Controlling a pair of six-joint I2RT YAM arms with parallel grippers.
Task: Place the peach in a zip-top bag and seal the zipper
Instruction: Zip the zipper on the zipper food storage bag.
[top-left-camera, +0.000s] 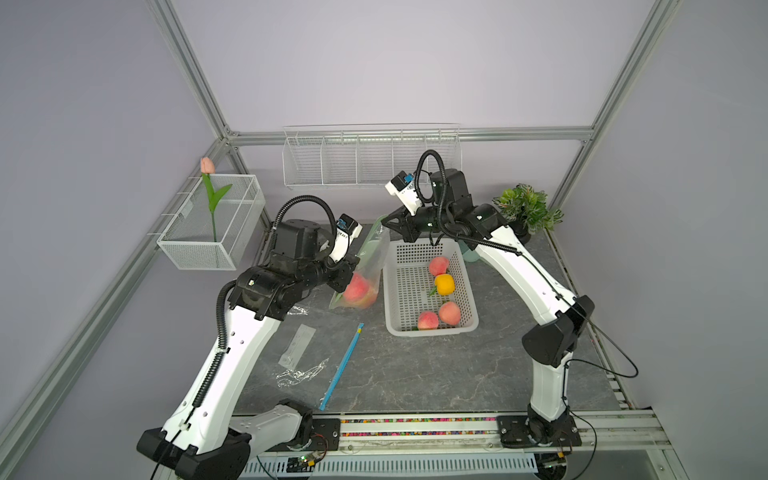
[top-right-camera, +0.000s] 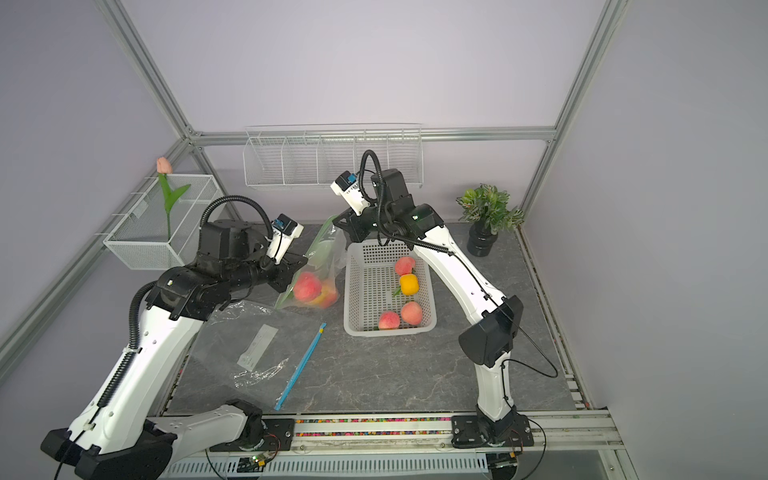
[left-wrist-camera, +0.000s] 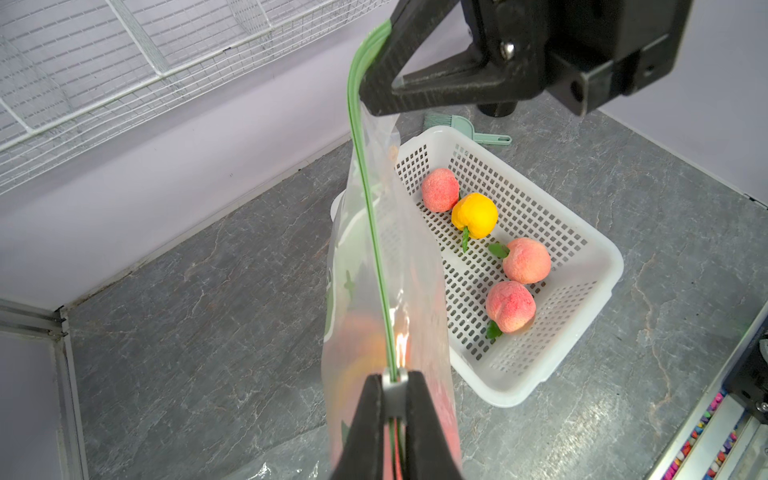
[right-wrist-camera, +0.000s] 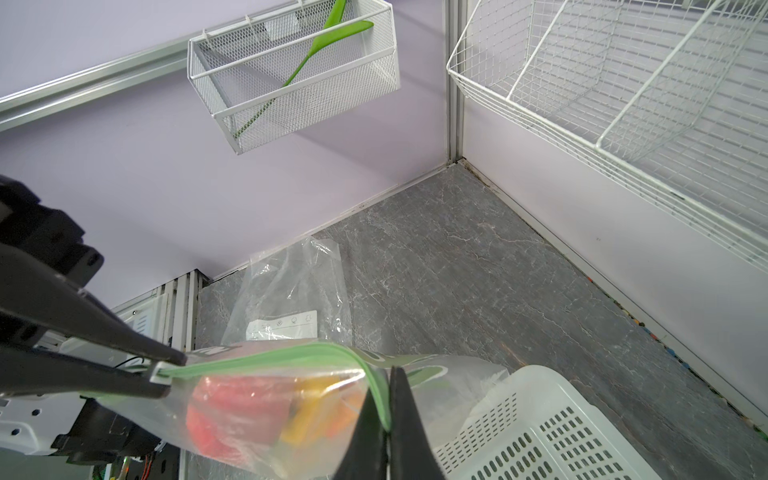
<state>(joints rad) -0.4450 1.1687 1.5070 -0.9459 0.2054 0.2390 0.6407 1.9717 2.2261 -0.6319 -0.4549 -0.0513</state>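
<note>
Zip-top bag (top-left-camera: 374, 253), peach (top-left-camera: 356, 287) inside, is held beside the basket (top-left-camera: 469, 316). The left end effector (left-wrist-camera: 395, 376) pinches the slider (left-wrist-camera: 394, 397). The right end effector (right-wrist-camera: 390, 395) pinches the zipper (left-wrist-camera: 368, 199) end. The film looks limp and slippery, so grip the stiffer zipper.

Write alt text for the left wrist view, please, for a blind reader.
The left hand pinches the green zipper of a clear plastic zip-top bag; the right hand grips its far end. Nearby, a white perforated basket holds three pink peaches.
</note>
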